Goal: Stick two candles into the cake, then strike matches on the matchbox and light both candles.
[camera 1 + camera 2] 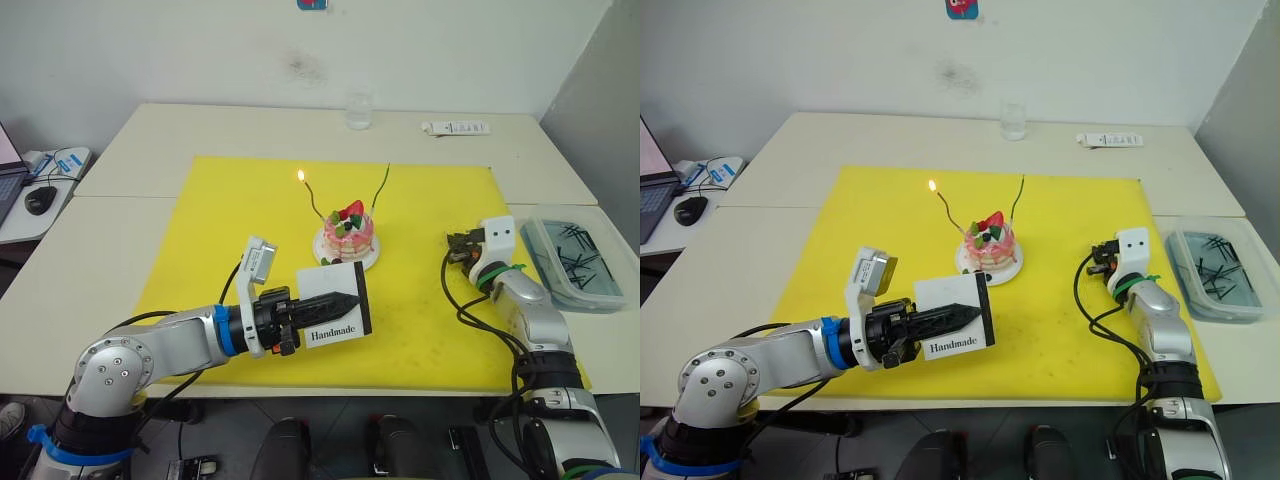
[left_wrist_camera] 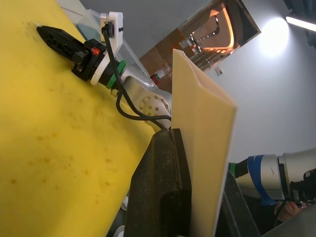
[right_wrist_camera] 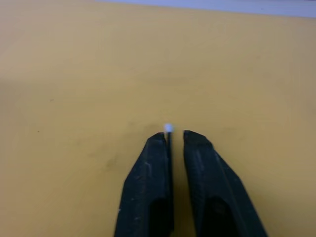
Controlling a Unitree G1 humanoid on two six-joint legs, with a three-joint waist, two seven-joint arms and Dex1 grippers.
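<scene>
Clamping the matchbox (image 1: 335, 305) by its lower left part, the left gripper (image 1: 335, 302) is holding the white box upright on edge in the lower centre of the head views, its black fingers lying across the face above the printed word "Handmade" and the black strip running down the box's right edge. In the left wrist view one finger (image 2: 158, 187) is pressing flat against the pale card of the box. Just beyond the box, toward the centre of the frame, the cake (image 1: 348, 236) is sitting on its small white plate (image 1: 326, 254) on the yellow mat (image 1: 200, 240). Two candles are standing in the cake: the left candle (image 1: 309, 198) is burning with a small flame at its tip, while the right candle (image 1: 382, 187) is leaning up and to the right, unlit. At the right of the frame, the right gripper (image 3: 175, 136) is pointing down at the mat, well apart from the cake; in its wrist view the two fingers are nearly closed and are closing on a thin match (image 3: 168, 129) whose pale tip is showing just above them. Farther right, off the mat, a clear tray (image 1: 540, 240) is holding spare matches (image 1: 575, 255). At the top of the frame a glass (image 1: 359, 111) and a white strip-like item (image 1: 455, 127) are resting on the table (image 1: 150, 150).
</scene>
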